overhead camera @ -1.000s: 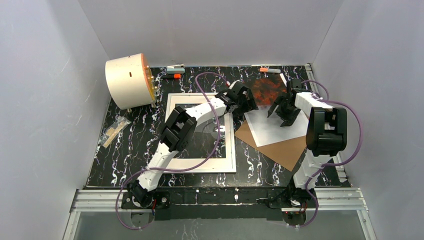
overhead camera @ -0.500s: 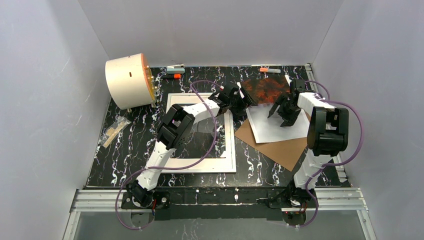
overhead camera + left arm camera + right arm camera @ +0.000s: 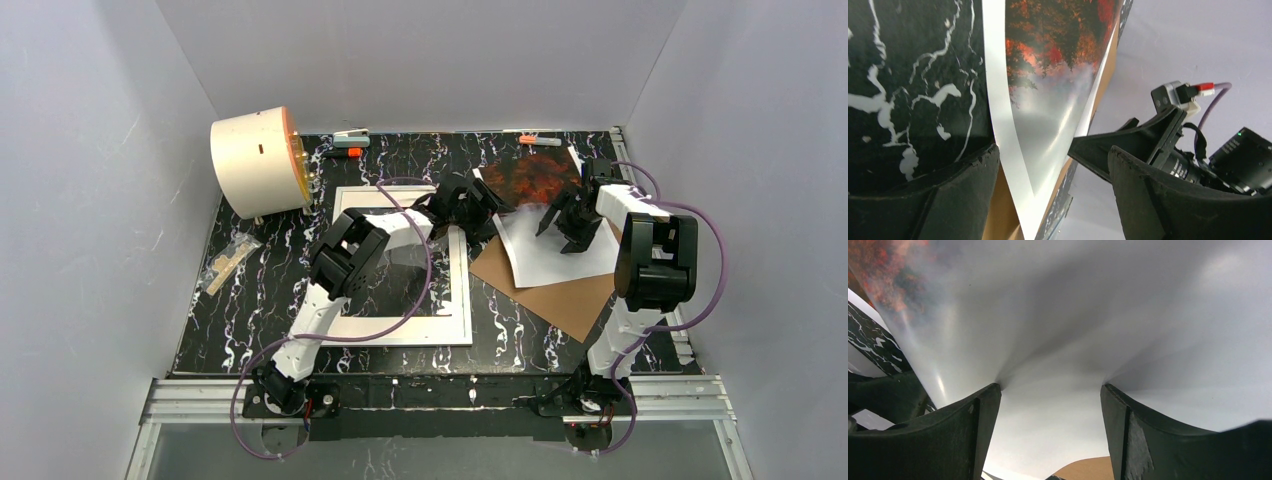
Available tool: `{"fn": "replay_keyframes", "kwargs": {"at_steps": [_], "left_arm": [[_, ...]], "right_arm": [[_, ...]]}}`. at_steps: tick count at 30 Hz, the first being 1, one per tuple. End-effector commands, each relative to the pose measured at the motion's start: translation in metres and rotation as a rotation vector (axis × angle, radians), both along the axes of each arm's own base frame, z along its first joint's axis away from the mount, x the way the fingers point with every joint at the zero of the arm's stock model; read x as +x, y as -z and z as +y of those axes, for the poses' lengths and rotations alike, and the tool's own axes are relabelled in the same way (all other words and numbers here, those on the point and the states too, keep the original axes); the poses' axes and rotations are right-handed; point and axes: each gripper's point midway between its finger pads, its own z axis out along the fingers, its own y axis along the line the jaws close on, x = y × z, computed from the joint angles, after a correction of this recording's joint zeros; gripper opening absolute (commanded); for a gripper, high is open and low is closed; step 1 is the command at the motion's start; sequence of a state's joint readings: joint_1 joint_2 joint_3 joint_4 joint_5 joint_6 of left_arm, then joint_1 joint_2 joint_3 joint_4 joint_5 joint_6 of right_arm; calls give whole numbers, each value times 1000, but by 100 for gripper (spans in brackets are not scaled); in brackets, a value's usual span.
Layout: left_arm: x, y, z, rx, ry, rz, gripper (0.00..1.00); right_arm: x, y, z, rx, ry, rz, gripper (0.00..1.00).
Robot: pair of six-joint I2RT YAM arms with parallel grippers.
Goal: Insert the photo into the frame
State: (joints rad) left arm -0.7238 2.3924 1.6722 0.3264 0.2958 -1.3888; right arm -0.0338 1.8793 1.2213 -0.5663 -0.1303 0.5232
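We see the photo [image 3: 535,182] in the upper right of the overhead view, lying on a brown board [image 3: 560,300] on the worktop [image 3: 260,290], just right of the white frame [image 3: 458,300] at centre. The left gripper [image 3: 492,208] stands wide at the photo's left edge, which curls up between its jaws unclamped. The right gripper [image 3: 560,235], also wide, sets both fingertips on the photo's pale half, dimpling the paper.

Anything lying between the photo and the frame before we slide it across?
No loose object lies on the strip of table between the photo and the frame. Only the left arm stretches across the frame's opening, with the left gripper open at the photo's left edge.
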Motion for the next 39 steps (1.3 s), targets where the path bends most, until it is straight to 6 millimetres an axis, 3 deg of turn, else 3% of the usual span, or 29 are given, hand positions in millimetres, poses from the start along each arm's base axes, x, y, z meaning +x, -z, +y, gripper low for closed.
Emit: {"fn": "replay_keyframes", "kwargs": {"at_steps": [1, 5, 15, 31, 39], "left_arm": [[-50, 12, -7, -19, 76, 158, 78], [-59, 5, -10, -30, 93, 157, 78], [-97, 19, 1, 68, 113, 193, 77], [-137, 18, -9, 77, 140, 209, 77], [-160, 33, -7, 148, 169, 209, 77]], "right_arm": [[-66, 65, 41, 154, -18, 292, 81], [-67, 67, 41, 155, -5, 299, 80], [-70, 70, 42, 160, 15, 310, 79], [-88, 80, 48, 196, 65, 346, 76], [-92, 79, 52, 222, 65, 353, 75]]}}
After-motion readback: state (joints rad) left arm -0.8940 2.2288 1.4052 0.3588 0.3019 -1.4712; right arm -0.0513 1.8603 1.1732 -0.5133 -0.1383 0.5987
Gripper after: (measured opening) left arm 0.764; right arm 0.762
